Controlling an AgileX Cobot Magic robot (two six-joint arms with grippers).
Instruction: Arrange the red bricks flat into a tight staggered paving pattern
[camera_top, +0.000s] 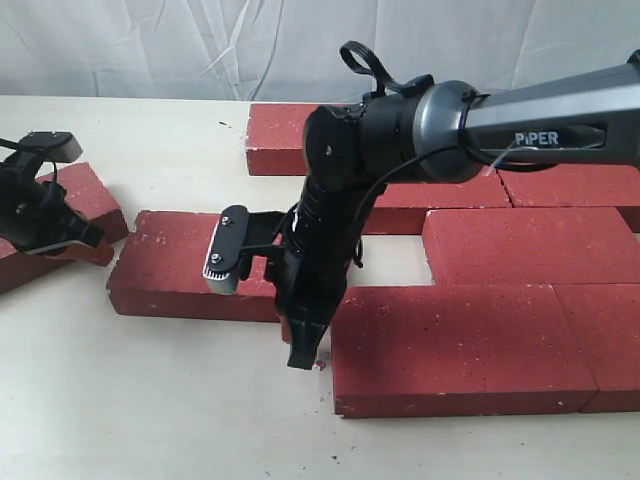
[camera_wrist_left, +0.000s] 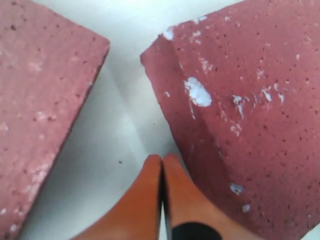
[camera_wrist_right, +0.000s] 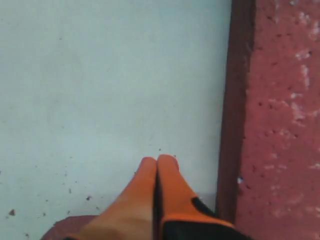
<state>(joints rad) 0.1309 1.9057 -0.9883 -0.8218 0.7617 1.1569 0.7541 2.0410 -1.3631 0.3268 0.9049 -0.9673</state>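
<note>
Several dark-red bricks lie flat on the pale table. At the right they form rows: a front brick (camera_top: 450, 345), a middle one (camera_top: 525, 245) and back ones (camera_top: 285, 135). A single brick (camera_top: 175, 265) lies left of the rows. My right gripper (camera_top: 303, 356) points down, shut and empty, with its tip on the table at the front brick's left end. In the right wrist view its fingers (camera_wrist_right: 167, 172) stand beside that brick (camera_wrist_right: 280, 125). My left gripper (camera_top: 90, 234) is shut and empty at the far left. It sits between two angled bricks (camera_wrist_left: 40, 100) (camera_wrist_left: 250, 115).
The far-left brick lies askew near the table's left edge. A gap of bare table (camera_top: 395, 260) shows between the single brick and the middle row. Grit and chips (camera_wrist_right: 87, 198) dot the tabletop. A white cloth backdrop (camera_top: 120, 45) hangs behind.
</note>
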